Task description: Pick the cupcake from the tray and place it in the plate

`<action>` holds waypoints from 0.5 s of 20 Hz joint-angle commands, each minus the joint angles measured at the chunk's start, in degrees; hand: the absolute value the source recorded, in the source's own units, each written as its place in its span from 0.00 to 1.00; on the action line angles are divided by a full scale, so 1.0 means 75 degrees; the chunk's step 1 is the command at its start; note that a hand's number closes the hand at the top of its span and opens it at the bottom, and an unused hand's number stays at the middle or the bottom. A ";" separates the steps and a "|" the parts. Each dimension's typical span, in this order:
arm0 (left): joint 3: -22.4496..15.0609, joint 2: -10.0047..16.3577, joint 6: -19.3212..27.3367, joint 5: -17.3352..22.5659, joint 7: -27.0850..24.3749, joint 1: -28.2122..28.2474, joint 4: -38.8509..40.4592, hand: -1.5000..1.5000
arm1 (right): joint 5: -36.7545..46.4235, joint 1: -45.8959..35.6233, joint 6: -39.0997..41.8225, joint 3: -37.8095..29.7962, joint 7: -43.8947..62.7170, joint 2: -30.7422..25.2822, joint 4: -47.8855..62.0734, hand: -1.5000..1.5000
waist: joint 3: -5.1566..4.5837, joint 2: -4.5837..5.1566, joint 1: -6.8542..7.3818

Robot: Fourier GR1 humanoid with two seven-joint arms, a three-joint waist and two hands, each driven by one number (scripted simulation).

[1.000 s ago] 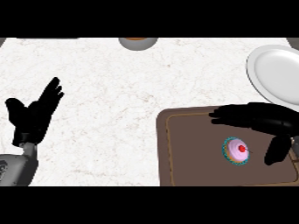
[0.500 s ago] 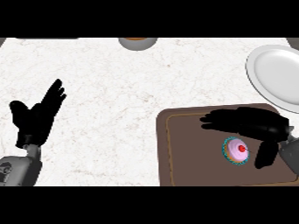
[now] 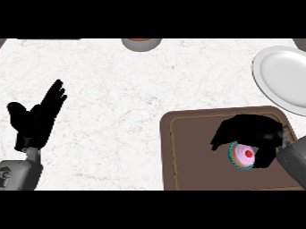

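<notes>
The cupcake (image 3: 243,155), pink-frosted with a red dot and a teal wrapper, sits on the brown tray (image 3: 185,156) at the lower right. My right hand (image 3: 248,132) covers its far side, fingers curled down on its left and the thumb along its right edge. The white plate (image 3: 294,80) lies beyond the tray at the right edge, with nothing on it. At the left, my left hand (image 3: 36,117) rests open over the counter, fingers up.
A small bowl (image 3: 141,43) stands at the counter's far edge, near the middle. White marble counter (image 3: 136,103) stretches between my left hand and the tray.
My right hand has drawn in toward the cupcake and its fingers have curled round it. The cupcake has stayed on the tray. My left hand has barely moved.
</notes>
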 commanded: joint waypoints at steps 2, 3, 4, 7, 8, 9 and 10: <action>0.0138 -0.0063 -0.0068 -0.0012 -0.0047 -0.0006 0.0039 0.50 | 0.0287 0.0476 0.0104 0.0394 -0.0460 0.0172 -0.0689 1.00 | 0.0011 -0.0003 -0.0048; 0.0153 -0.0071 -0.0118 -0.0080 -0.0256 0.0103 0.0328 0.50 | 0.0283 0.0486 -0.0158 0.0294 -0.0819 0.0059 -0.0553 1.00 | 0.0011 0.0006 -0.0043; 0.0195 0.0217 -0.0277 0.0050 0.0351 -0.0015 -0.0354 0.50 | 0.0174 0.0265 0.0292 0.0246 -0.0690 0.0119 -0.0461 1.00 | 0.0013 -0.0002 0.0000; 0.0089 -0.0275 -0.0056 -0.0249 -0.0297 -0.0063 0.0450 0.50 | 0.0160 0.0682 0.0252 0.0168 -0.0535 0.0112 -0.0774 1.00 | 0.0010 0.0003 -0.0064; 0.0189 -0.0186 -0.0074 -0.0247 -0.0395 -0.0041 0.0573 0.50 | 0.0223 0.0741 -0.0233 0.0331 -0.0440 0.0645 -0.0321 1.00 | 0.0012 0.0016 -0.0035; 0.0064 -0.0322 -0.0158 -0.0216 -0.0413 0.0249 0.0334 0.50 | 0.0157 0.0975 -0.0045 0.0140 -0.0493 0.0224 -0.0871 1.00 | 0.0010 -0.0002 -0.0053; 0.0146 -0.0122 -0.0191 -0.0147 -0.0109 0.0267 -0.0054 0.50 | -0.0092 0.1226 -0.0246 -0.0113 -0.1038 -0.0256 -0.0799 1.00 | 0.0014 -0.0009 -0.0055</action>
